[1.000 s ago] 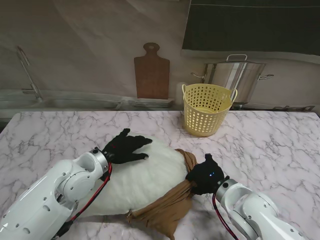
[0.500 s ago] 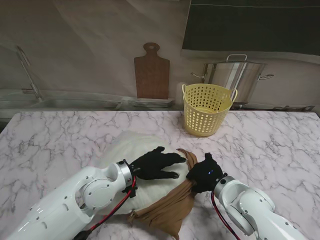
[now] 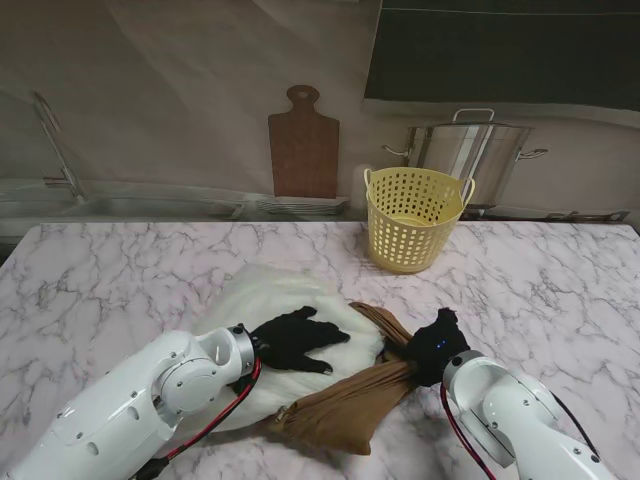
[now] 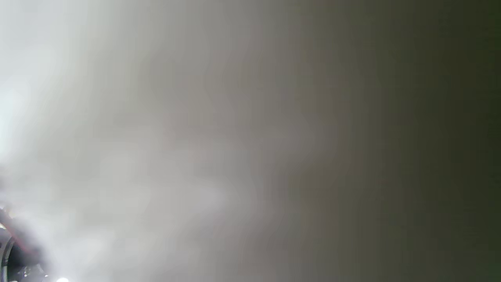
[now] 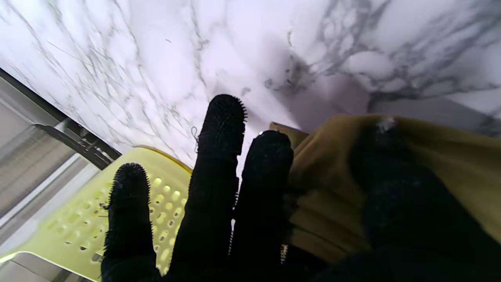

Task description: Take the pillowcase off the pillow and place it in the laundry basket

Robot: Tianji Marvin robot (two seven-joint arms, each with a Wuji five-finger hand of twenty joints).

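On table | pillowcase (image 3: 350,402) long axis slants right-farther (bunched) | right robot hand (image 3: 437,344) pinches it

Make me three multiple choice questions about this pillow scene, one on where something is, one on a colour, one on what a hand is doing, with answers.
1. Where is the laundry basket?
A. On the table, farther from me than the pillow
B. On the floor
C. Under the pillow

2. What colour is the pillowcase?
A. Blue
B. Brown
C. White

3. What is the right hand doing?
A. Hanging open over the basket
B. Gripping bunched pillowcase fabric
C. Holding the pot

Answers:
1 A, the yellow basket stands on the marble behind the pillow.
2 B, brown cloth trails off the white pillow.
3 B, its fingers close on the gathered cloth, while the left hand presses on the pillow.
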